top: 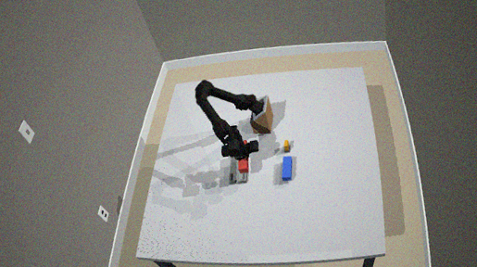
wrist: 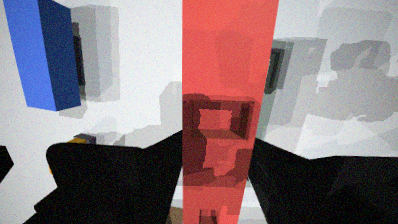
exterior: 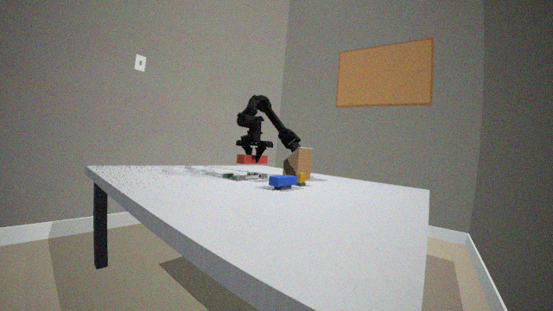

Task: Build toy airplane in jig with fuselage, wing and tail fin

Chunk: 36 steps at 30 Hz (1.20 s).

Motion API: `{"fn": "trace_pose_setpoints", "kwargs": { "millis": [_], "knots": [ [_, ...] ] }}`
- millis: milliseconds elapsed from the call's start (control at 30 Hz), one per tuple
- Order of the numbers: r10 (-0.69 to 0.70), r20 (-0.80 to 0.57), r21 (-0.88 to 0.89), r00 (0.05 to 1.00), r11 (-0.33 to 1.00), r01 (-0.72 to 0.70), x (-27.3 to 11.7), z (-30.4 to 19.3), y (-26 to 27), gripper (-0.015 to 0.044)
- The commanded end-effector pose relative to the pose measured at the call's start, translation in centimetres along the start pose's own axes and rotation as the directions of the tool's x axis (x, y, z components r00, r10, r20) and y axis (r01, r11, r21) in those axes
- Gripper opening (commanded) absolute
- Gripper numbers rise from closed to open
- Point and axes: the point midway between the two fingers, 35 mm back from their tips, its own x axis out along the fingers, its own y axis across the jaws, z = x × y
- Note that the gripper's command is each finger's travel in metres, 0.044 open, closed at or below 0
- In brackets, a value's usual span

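Note:
The red fuselage (top: pixel 243 166) (exterior: pixel 252 159) (wrist: pixel 227 55) hangs level above the table, with two sockets showing in its top in the wrist view. My gripper (exterior: pixel 254 159) (wrist: pixel 212 135) is shut on it near the larger socket. The grey jig (top: pixel 239 179) (exterior: pixel 234 176) (wrist: pixel 272 100) lies on the table beneath the fuselage, which hides most of it from above. The blue wing (top: pixel 286 168) (exterior: pixel 282 180) (wrist: pixel 45 55) lies beside the jig, its dark tab low at its side. The small yellow tail fin (top: pixel 286 145) (exterior: pixel 301 178) (wrist: pixel 76 140) lies near the wing, mostly hidden by a finger in the wrist view.
A brown block-like box (top: pixel 266 119) (exterior: pixel 305 164) stands at the arm's base, behind the tail fin. The white table (top: pixel 325 215) (exterior: pixel 346 229) carries everything, and the arm's shadows fall on it around the jig.

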Motion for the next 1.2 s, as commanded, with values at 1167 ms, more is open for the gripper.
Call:
{"fn": "trace_pose_setpoints", "kwargs": {
  "millis": [1167],
  "knots": [
    [-0.028,-0.002,0.000,1.000,1.000,0.028,1.6,-1.7,-4.2,0.0195]
  ]
}}
